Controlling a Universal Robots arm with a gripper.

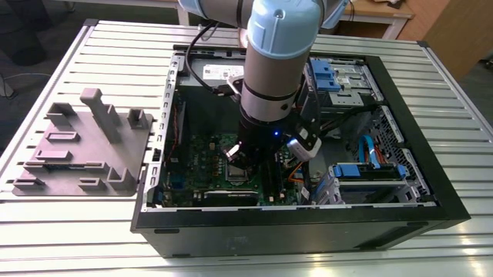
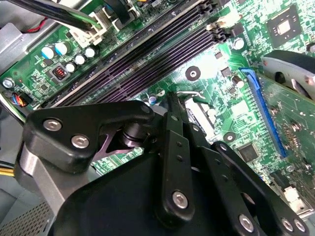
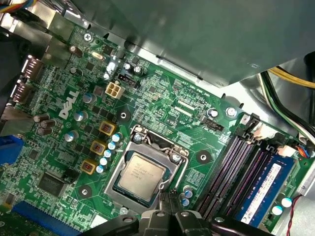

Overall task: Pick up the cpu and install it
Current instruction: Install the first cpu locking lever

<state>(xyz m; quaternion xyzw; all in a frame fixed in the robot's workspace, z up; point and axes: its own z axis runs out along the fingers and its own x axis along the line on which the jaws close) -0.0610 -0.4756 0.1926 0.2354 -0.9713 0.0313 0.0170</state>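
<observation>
cpu: we see the cpu [image 3: 142, 176] sitting flat inside the socket [image 3: 147, 172] on the green board [image 3: 162, 105], silver top up.
gripper: the gripper [image 3: 167, 209] hangs just above the socket's edge; its fingers are fully shut, nothing visibly held.
memory slots: the memory slots [image 3: 236, 172] run beside the socket.
case: the open computer case [image 1: 416, 190] lies on the slatted table [image 1: 77, 225], arm reaching in.

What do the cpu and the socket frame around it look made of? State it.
The cpu top looks like brushed metal, a matte silver-grey with faint print. The socket frame looks like plated steel: bright, thin, with shiny glints at its screws.
</observation>
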